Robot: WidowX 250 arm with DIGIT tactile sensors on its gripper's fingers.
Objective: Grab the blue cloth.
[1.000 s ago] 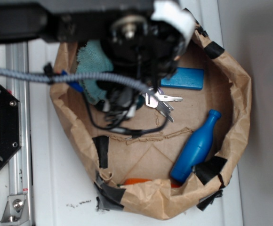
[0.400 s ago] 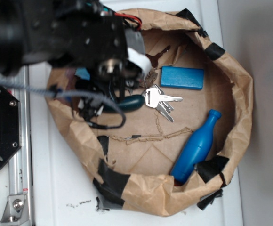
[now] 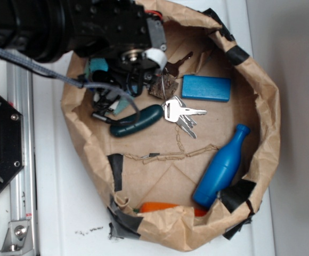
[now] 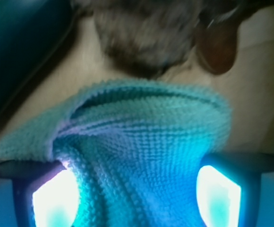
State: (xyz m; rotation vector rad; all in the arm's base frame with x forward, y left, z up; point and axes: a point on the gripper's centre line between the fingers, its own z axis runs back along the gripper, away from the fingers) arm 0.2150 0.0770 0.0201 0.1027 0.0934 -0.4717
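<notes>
Paper bag (image 3: 271, 106) walls ring everything, and the big black robot arm (image 3: 64, 26) leans in over the top left part. Inside lie a blue bottle (image 3: 221, 168), a blue block (image 3: 206, 88), a dark green handle (image 3: 136, 121) and some keys (image 3: 181, 114). The blue cloth (image 4: 146, 156) is bunched up between the two fingers (image 4: 219, 189) of the gripper (image 4: 137, 189), which is just starting to close on it. Nothing is caught yet, and the soft cloth could slip out when lifted, or snag on the bag's edge.
</notes>
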